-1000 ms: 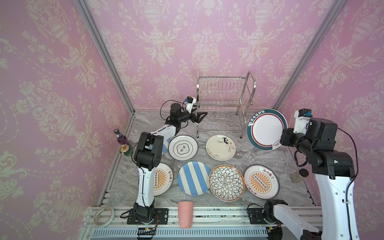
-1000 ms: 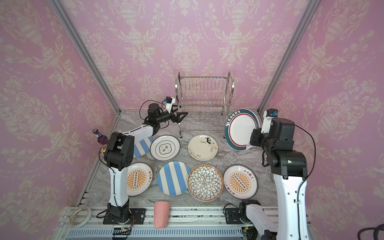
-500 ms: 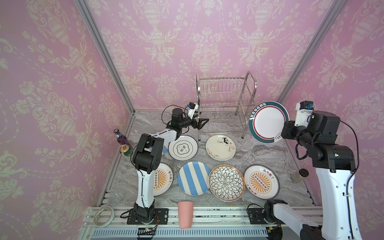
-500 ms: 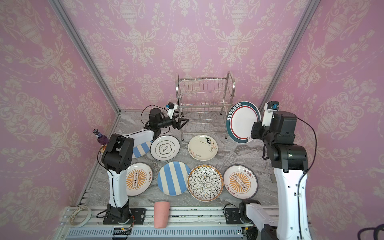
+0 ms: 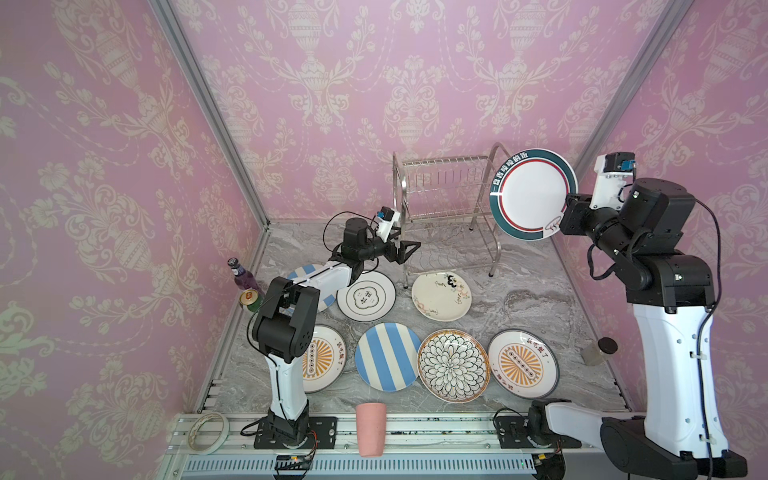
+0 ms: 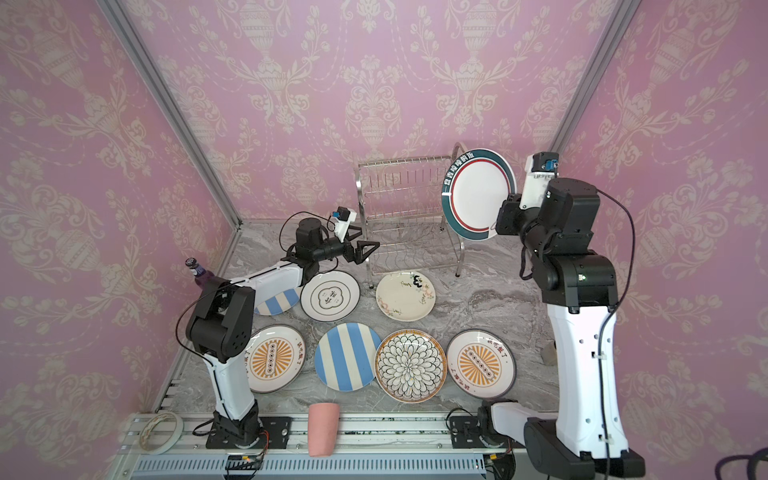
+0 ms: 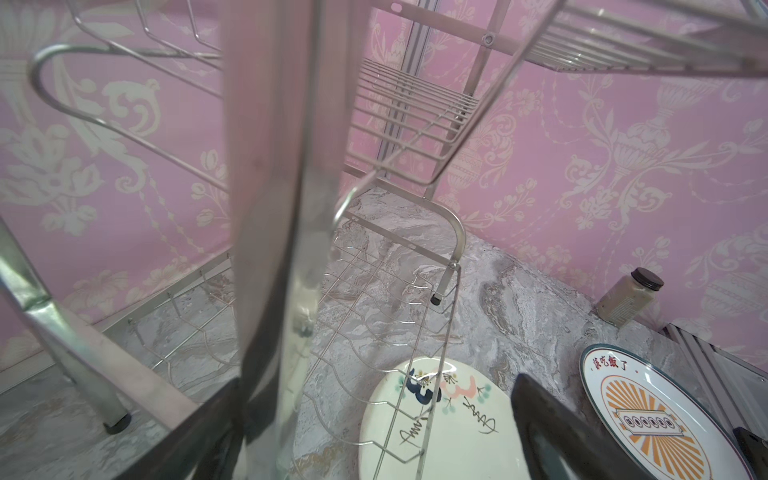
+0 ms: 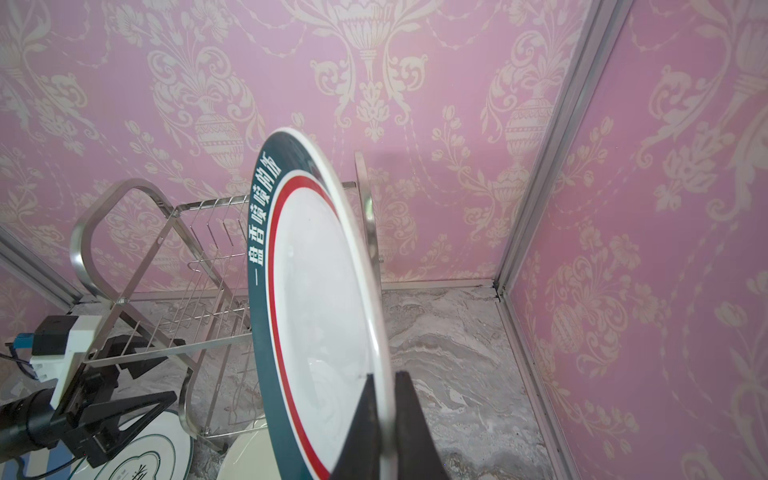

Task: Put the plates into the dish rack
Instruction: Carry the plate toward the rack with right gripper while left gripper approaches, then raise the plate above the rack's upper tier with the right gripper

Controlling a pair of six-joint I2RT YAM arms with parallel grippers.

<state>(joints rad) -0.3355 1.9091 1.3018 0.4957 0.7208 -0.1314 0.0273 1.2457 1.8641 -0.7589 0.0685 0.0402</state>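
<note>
Dish rack (image 5: 446,199), two-tier silver wire, stands at the far edge of the grey marble table (image 5: 519,282), both tiers empty. Round navy-rimmed white ceramic plate (image 5: 532,193) has risen over the last second and is now on edge beside the upper tier; insertion looks near. Right arm raised, elbow bent. Right tool (image 8: 384,374) pinched tight on the plate's rim. Left tool (image 5: 405,245) spread wide, straddling the rack's front post, probably to steady it.

Lab test booth: wallpapered panels (image 5: 374,83), aluminium posts (image 5: 206,104), robot arms (image 5: 286,374) on rail (image 5: 436,432).
</note>
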